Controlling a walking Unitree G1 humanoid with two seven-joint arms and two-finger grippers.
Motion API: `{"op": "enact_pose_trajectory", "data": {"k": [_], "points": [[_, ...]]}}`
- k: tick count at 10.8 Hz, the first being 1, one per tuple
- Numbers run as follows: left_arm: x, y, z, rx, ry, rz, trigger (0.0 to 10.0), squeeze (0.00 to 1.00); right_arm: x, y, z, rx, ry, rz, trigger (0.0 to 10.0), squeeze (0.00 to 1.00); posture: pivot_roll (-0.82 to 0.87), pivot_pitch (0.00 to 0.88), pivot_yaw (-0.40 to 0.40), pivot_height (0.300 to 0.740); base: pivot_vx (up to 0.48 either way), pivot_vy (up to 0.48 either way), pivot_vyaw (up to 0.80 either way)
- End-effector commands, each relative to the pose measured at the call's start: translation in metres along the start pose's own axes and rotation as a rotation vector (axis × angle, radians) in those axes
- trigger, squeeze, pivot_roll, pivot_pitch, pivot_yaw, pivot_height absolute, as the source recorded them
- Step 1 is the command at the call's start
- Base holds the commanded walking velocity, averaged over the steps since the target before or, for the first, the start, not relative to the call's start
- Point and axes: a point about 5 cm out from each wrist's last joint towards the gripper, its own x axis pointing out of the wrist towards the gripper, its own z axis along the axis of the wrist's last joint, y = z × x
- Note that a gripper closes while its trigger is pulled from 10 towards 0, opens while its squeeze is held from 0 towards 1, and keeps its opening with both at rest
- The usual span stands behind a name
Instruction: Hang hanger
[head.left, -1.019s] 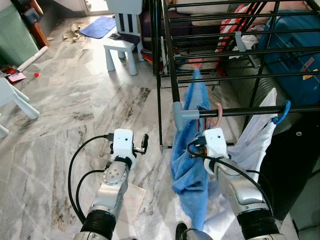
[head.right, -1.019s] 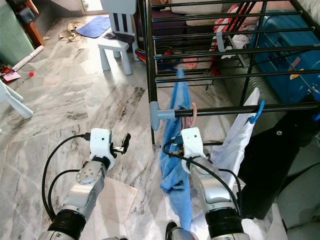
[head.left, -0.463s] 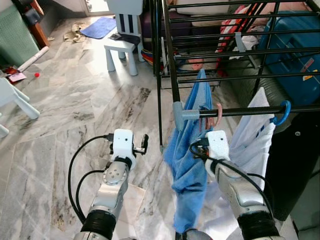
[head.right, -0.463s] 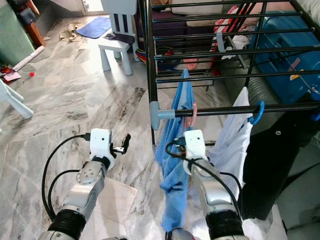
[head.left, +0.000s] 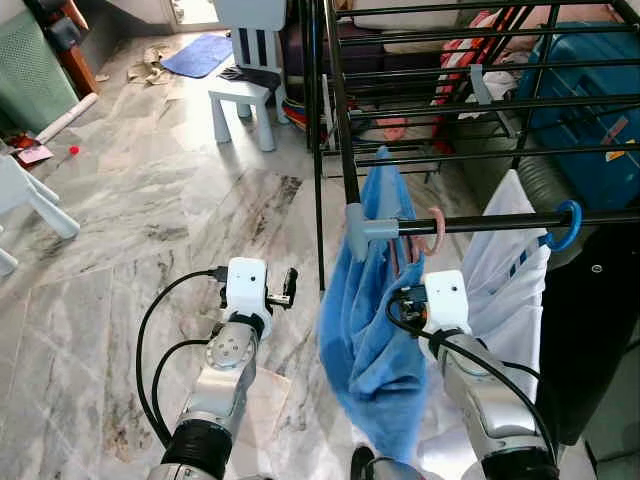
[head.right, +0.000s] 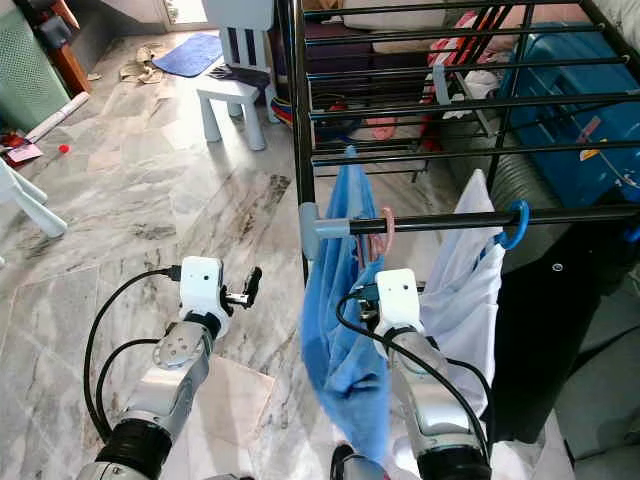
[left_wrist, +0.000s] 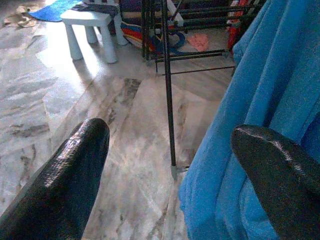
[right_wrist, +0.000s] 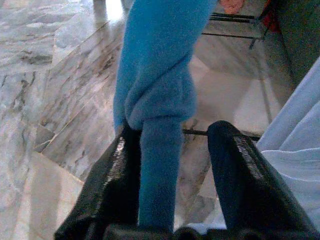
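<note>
A pink hanger (head.left: 436, 226) is hooked over the front rail (head.left: 500, 221) of the black drying rack. A blue garment (head.left: 370, 320) hangs from it. My right arm's white wrist (head.left: 445, 298) is just under that rail, against the garment. In the right wrist view my right gripper (right_wrist: 175, 131) is open. A fold of the blue garment (right_wrist: 160, 100) lies between its fingers, along one finger, with floor showing beside the other. My left gripper (head.left: 288, 285) is held open over the floor, left of the rack, with nothing in it.
A white shirt (head.left: 510, 270) on a blue hanger (head.left: 568, 222) hangs right of the blue garment, with dark clothing (head.left: 600, 330) beyond. A blue suitcase (head.left: 590, 110) stands behind the rack. A white stool (head.left: 245, 95) and blue mat (head.left: 195, 52) lie on the marble floor.
My right wrist has drawn back and slightly right, away from the rail. The blue garment has swung out to the left. The left arm has not moved.
</note>
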Motion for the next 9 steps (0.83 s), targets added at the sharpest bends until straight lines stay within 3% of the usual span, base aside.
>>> {"op": "enact_pose_trajectory", "data": {"k": [1, 9], "points": [[-0.002, 0.002, -0.002, 0.000, 0.010, 0.000, 10.0, 0.00, -0.002, 0.001, 0.003, -0.010, -0.022, -0.003, 10.0, 1.00, -0.10, 0.133, 0.021, 0.740, 0.000, 0.000, 0.00], [-0.002, -0.005, -0.008, 0.005, 0.045, -0.002, 10.0, 0.00, -0.012, -0.002, 0.024, 0.005, -0.211, -0.039, 10.0, 1.00, -0.10, 0.135, 0.019, 0.740, 0.000, 0.000, 0.00]]}}
